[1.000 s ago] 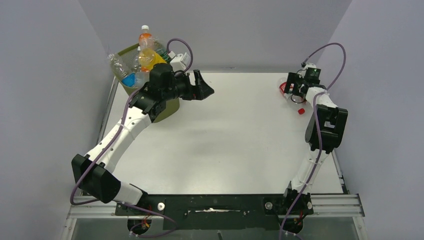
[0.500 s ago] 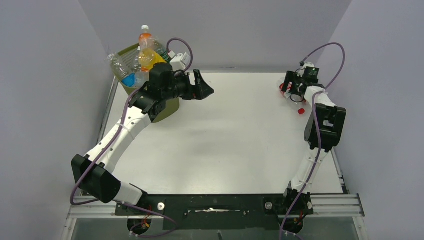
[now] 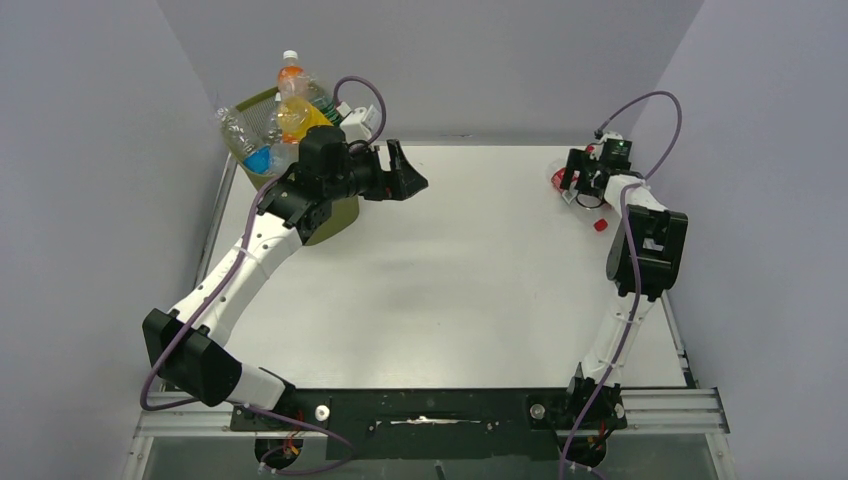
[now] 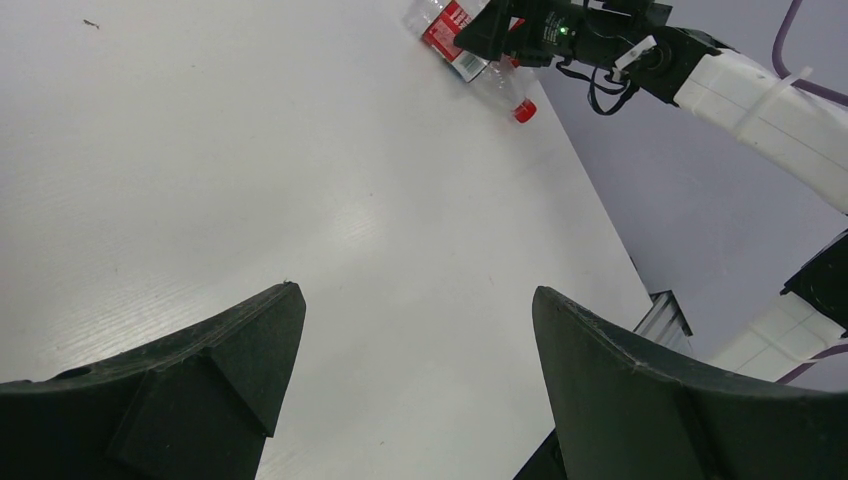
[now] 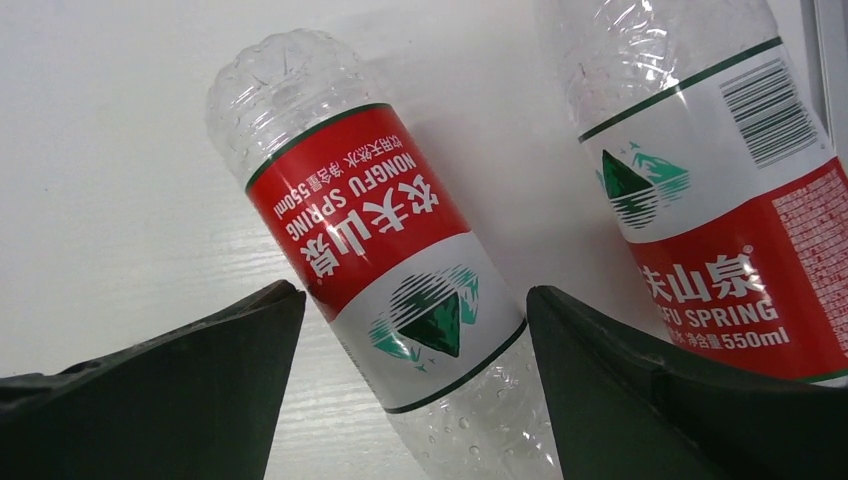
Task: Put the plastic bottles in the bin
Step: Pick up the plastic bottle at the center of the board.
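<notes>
The olive-green mesh bin [image 3: 336, 216] stands at the far left corner of the white table [image 3: 450, 280]. It is heaped above its rim with plastic bottles: an orange one with a white cap [image 3: 291, 82] on top, a yellow one [image 3: 296, 118] under it, a clear one [image 3: 235, 130] leaning out at the left, and one with a blue label [image 3: 258, 160].

The left claw [image 3: 405, 170] hangs just right of the bin, above bare table. Its fingers [image 4: 230, 350] are spread wide with nothing between them.

Two more bottles lie on their sides at the far right corner, close together. Both are clear with red and white labels. The red cap [image 3: 601, 224] of one points toward the near side.

The right claw [image 3: 578, 185] is down over this pair with its fingers [image 5: 200, 360] spread. It straddles the left-hand bottle [image 5: 380, 260], with the white part of its label in the gap. Whether the pads touch it cannot be told. The second bottle [image 5: 730, 180] lies just outside the right finger.
</notes>
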